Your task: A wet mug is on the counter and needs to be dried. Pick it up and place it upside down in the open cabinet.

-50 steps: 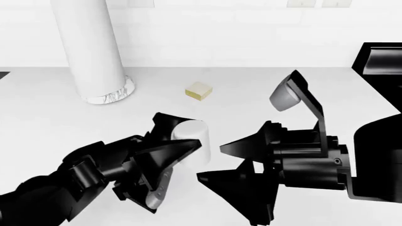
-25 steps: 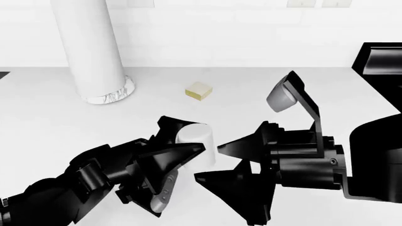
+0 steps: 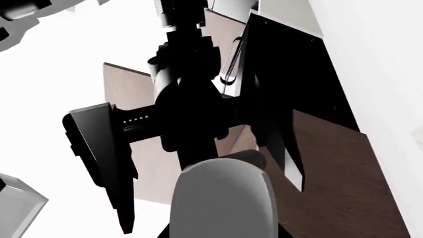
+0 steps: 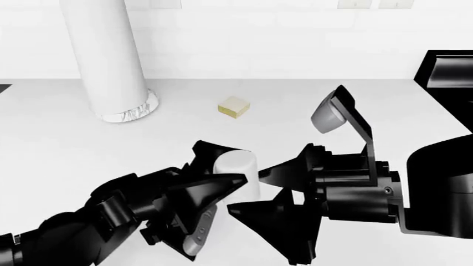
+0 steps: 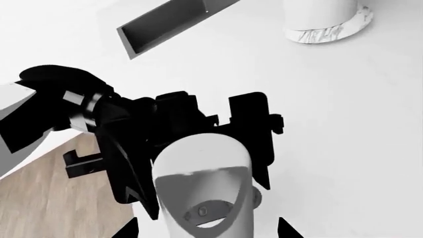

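The mug [image 4: 236, 172] stands upright above the tabletop [image 4: 44, 138], clamped between the fingers of your left tool [image 4: 221, 183] — closed on it. Your right tool [image 4: 296, 166] sits just beside the mug, jaws spread wide, holding nothing. Farther back: a yellow block [image 4: 234, 106] and a tall white column [image 4: 103, 55].

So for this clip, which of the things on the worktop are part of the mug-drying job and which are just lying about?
Part of the job:
- the mug, held in the left gripper
- the counter it came from
- the right gripper, open close beside the mug

Lying about:
- the tall white column
- the small yellow block
- the black appliance at the right edge
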You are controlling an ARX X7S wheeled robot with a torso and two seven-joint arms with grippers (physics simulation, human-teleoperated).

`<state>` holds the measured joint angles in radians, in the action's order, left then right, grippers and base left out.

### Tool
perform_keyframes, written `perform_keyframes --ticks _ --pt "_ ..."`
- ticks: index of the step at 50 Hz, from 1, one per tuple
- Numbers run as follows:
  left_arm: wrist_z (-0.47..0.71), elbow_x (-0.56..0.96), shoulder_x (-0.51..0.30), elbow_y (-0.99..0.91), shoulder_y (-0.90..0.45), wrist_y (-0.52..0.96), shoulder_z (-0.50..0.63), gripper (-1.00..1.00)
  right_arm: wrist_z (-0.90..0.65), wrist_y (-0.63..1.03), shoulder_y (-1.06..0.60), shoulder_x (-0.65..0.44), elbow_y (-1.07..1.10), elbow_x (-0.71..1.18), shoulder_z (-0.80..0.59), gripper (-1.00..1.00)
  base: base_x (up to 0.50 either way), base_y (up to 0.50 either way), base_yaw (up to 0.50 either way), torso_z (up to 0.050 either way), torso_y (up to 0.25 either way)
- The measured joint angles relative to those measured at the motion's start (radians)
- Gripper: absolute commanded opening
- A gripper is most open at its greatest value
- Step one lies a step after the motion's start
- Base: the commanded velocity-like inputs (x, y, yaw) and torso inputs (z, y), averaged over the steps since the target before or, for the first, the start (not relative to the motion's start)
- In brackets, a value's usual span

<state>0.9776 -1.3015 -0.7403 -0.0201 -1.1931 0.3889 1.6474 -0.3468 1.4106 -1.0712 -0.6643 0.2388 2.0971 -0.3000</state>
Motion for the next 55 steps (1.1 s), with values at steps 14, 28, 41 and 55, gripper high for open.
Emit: perform_keyframes --ticks 14,28,41,55 --pt "0.015 0.011 0.008 -0.015 0.007 0.010 -0.016 -1.00 0.019 -0.006 0.003 -0.003 0.003 -0.018 -0.007 1.00 0.00 0.00 0.00 0.000 0.000" --pt "0.026 0.014 0.016 -0.018 0.013 0.016 -0.025 -1.00 0.035 -0.014 0.005 -0.007 0.007 -0.031 -0.014 1.00 0.00 0.00 0.00 0.000 0.000" --pt "0.031 0.012 0.025 -0.011 0.024 0.016 -0.023 -1.00 0.047 -0.021 0.005 -0.012 0.014 -0.043 -0.020 1.00 0.00 0.00 0.00 0.000 0.000" --pt "0.036 0.009 0.029 -0.004 0.032 0.014 -0.023 -1.00 0.052 -0.032 0.009 -0.018 0.027 -0.043 -0.029 -1.00 0.00 0.00 0.00 0.000 0.000"
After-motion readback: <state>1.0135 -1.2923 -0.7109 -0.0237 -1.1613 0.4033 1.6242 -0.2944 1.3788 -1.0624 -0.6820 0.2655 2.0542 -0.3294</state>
